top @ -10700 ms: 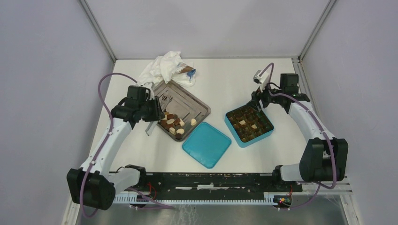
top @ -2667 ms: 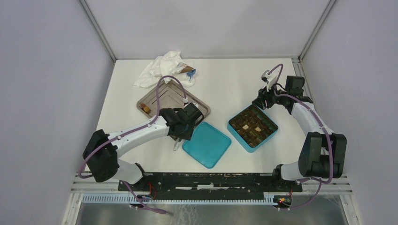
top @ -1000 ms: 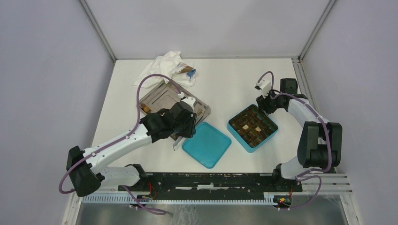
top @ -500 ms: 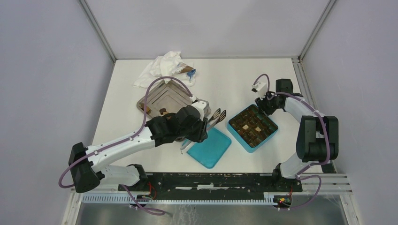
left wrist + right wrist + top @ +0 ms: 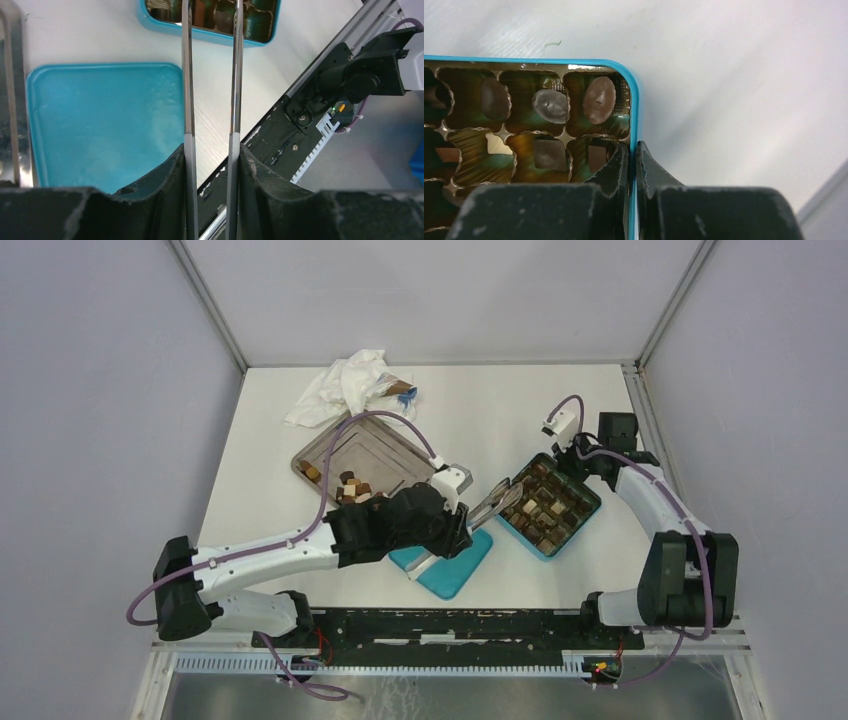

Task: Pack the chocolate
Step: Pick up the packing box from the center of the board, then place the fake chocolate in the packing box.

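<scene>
I'm gripping the tongs in the left end effector, which is clamped on them. Their two arms are standing apart and reaching toward the box. The tips are running out of my wrist view, so I cannot tell whether they're carrying a piece. The right end effector is pinching the box's wall, fingers together on it. Chocolate is sitting in the cells just beside that end effector. More is lying on the tray on the counter, well to the left of the tongs.
</scene>
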You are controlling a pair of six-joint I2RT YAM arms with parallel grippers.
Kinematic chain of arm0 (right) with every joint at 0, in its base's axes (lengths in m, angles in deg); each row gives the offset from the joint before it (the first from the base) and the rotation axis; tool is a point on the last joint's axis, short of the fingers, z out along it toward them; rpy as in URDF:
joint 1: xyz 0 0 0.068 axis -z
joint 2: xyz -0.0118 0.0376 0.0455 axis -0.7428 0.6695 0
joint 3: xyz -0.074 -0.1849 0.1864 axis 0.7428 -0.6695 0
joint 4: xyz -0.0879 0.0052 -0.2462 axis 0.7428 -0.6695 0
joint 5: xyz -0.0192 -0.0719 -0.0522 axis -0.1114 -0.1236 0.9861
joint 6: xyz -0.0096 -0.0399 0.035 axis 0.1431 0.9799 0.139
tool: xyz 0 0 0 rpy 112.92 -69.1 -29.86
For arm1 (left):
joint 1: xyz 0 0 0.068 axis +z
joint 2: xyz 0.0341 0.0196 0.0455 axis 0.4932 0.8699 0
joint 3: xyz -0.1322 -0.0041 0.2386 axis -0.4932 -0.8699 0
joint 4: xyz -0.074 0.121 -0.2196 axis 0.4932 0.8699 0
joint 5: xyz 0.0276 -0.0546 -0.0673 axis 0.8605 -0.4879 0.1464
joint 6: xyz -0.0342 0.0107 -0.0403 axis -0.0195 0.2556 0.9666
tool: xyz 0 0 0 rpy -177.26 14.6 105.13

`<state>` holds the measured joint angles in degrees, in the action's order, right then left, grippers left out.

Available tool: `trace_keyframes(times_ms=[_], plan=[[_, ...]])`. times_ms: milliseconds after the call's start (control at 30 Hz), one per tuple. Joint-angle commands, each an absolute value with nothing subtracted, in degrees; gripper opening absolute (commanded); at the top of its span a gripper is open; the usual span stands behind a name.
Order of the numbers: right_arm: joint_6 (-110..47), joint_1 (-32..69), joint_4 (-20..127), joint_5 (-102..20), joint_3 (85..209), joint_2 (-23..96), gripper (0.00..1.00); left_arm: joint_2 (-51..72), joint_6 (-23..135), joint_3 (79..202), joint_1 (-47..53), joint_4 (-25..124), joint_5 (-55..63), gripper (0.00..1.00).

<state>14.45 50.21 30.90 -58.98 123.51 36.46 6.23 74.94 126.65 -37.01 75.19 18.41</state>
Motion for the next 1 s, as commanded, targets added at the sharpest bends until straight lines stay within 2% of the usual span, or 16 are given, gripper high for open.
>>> trace_keyframes(times_ms=[0, 300, 967], plan=[[15.4, 50.0, 39.7, -62.0, 121.4, 28.3, 0.0, 5.5, 71.7, 124.8, -39.5, 64.5, 21.0, 0.02], [15.9, 49.7, 44.1, -64.3, 117.6, 21.5, 0.0, 8.5, 66.9, 123.5, -43.3, 56.9, 21.3, 0.02], [15.8, 49.7, 42.6, -64.3, 118.4, 24.0, 0.0, 22.4, 64.5, 130.9, -46.1, 54.3, 20.8, 0.02]])
